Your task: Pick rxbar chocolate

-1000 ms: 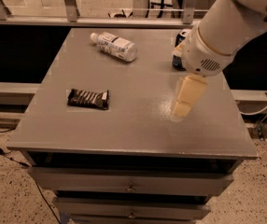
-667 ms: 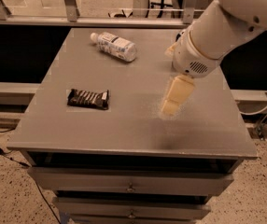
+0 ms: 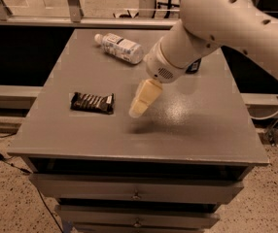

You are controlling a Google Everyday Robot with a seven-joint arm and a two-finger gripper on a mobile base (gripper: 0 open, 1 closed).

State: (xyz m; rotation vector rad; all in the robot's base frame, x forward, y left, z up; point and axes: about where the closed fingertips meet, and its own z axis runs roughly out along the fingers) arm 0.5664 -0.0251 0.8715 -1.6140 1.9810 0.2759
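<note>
Tool (image 3: 142, 100) over grey table (image 3: 204, 132) ctr

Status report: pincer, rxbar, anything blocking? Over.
Pincer low over table, beside rxbar, not touching. Rxbar lying flat, free. Nothing between them; bottle lies at far edge, off the path.

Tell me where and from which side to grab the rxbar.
Probably the middle of the rxbar chocolate, across its short width, coming straight down: it lies flat on the table with long edges free. The gripper hovers beside it, toward the table's middle.
</note>
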